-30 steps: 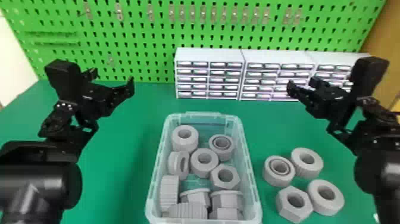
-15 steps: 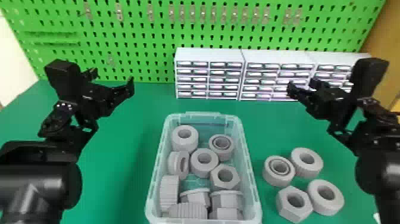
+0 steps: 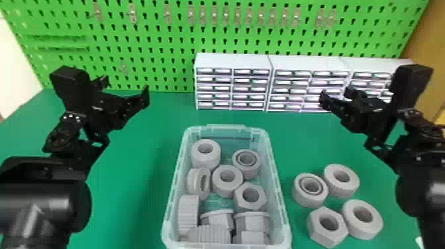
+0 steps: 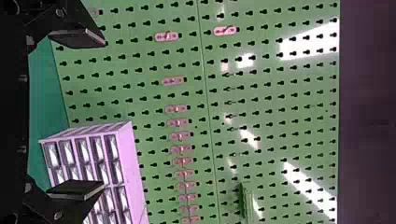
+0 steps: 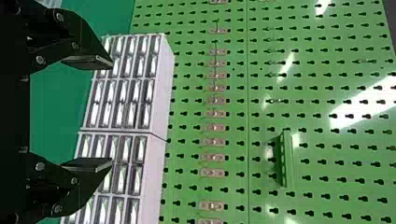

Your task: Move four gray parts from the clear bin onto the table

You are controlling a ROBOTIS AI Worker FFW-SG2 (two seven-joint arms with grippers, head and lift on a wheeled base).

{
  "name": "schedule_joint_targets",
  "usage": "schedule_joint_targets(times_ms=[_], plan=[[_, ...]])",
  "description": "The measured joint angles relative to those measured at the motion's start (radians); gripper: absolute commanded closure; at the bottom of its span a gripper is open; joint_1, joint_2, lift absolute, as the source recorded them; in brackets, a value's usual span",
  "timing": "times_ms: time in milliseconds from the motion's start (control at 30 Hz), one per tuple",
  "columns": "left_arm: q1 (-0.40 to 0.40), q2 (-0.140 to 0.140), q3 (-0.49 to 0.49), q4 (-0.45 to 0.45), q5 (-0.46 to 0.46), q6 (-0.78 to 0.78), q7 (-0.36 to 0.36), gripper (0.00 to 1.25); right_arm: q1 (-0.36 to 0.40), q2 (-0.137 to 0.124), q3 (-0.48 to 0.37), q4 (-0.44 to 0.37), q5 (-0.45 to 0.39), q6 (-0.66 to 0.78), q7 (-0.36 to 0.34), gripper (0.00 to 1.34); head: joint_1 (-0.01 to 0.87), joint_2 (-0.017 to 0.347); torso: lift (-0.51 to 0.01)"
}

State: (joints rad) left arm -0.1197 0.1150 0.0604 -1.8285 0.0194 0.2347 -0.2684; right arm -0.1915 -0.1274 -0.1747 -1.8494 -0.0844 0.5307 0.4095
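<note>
Several gray rings, nuts and ribbed parts lie in the clear bin; a gray ring sits at its far left corner. On the table to the bin's right, a cluster of gray parts includes a hex nut, a ring and another ring, plus a double-walled ring. Left gripper is raised beyond the bin's left side, empty; in its wrist view the left gripper stands open. Right gripper hangs above the table at the far right; in its wrist view the right gripper is open, also empty.
White drawer cabinets stand at the back against a green pegboard. The green table stretches left of the bin, and the bin's walls rise around the parts inside.
</note>
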Motion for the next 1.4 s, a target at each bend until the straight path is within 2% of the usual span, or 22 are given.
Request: schedule_joint_targets(times_ms=[1400], plan=[[0.0, -0.001, -0.003, -0.004, -0.001, 0.0, 0.01, 0.2, 0.007, 0.009, 0.01, -0.008, 0.006, 0.006, -0.002, 0.52, 0.678, 0.034, -0.05]])
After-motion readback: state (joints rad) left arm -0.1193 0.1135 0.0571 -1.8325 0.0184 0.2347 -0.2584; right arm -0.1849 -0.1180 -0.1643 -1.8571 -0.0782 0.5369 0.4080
